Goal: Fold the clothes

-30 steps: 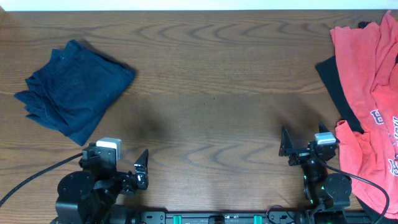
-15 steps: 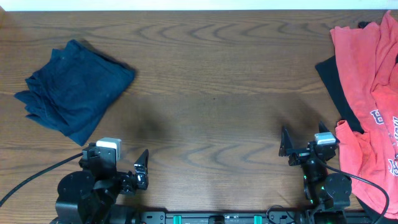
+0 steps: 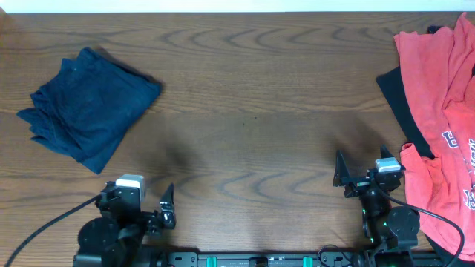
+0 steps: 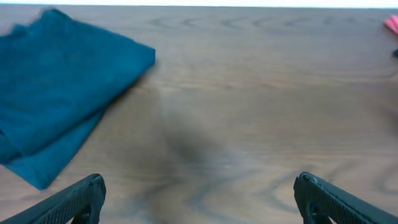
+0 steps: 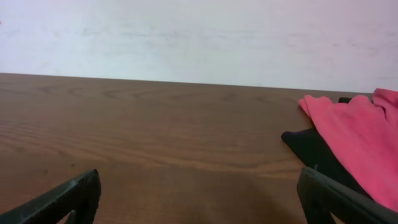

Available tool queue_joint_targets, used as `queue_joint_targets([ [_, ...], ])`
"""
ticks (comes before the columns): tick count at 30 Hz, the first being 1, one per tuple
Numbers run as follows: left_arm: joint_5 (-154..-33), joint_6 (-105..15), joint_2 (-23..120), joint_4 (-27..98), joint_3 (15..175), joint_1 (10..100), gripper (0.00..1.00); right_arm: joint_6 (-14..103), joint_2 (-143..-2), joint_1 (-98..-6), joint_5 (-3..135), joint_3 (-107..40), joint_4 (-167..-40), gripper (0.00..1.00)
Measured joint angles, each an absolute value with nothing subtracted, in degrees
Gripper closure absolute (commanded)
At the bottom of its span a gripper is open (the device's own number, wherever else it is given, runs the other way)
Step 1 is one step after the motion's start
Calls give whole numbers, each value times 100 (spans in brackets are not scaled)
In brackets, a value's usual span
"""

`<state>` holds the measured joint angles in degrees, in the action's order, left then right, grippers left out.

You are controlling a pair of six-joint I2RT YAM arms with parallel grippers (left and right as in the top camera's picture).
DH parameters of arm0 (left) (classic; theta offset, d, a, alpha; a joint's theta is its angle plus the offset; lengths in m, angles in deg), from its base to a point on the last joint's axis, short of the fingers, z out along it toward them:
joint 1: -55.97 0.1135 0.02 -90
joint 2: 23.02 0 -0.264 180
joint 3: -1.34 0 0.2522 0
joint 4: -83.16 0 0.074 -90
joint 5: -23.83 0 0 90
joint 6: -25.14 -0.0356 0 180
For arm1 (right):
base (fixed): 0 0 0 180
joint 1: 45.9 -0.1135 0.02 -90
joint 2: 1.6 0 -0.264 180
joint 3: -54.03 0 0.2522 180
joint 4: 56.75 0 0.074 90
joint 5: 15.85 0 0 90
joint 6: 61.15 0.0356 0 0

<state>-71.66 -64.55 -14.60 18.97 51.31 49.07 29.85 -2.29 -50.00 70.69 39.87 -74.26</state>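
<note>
While the navy shorts (image 3: pixel 89 107) lie in a folded bundle at the far left of the table (image 3: pixel 252 111), seemingly done, the step in hand looks like the gap between garments. Next move probably calls for the right gripper (image 5: pixel 199 208) to reach the coral-red T-shirts (image 3: pixel 438 81) heaped over a black garment (image 3: pixel 395 100) at the right edge and pull one to the middle. Both arms sit low at the near edge, apart from any cloth, with the left gripper (image 4: pixel 199 208) and the right one both spread wide and empty.

Coral-red T-shirt (image 3: pixel 434 89): block-letter print near right edge, creased and cut off, unreadable. No other text legible.
</note>
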Motion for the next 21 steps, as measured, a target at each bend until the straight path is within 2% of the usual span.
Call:
queue_joint_targets([
  [7, -6852, -6490, -2194, 3591, 3629, 5034, 2, 2985, -229, -5000, 7069, 3987, -7426, 1],
  [17, -6456, -6492, -2244, 6401, 2080, 5073, 2, 2983, -229, -5000, 7069, 3987, -7426, 1],
  [21, -6292, -6492, -2225, 6810, 1638, 5073, 2, 2983, -229, -5000, 7069, 3989, -7424, 1],
])
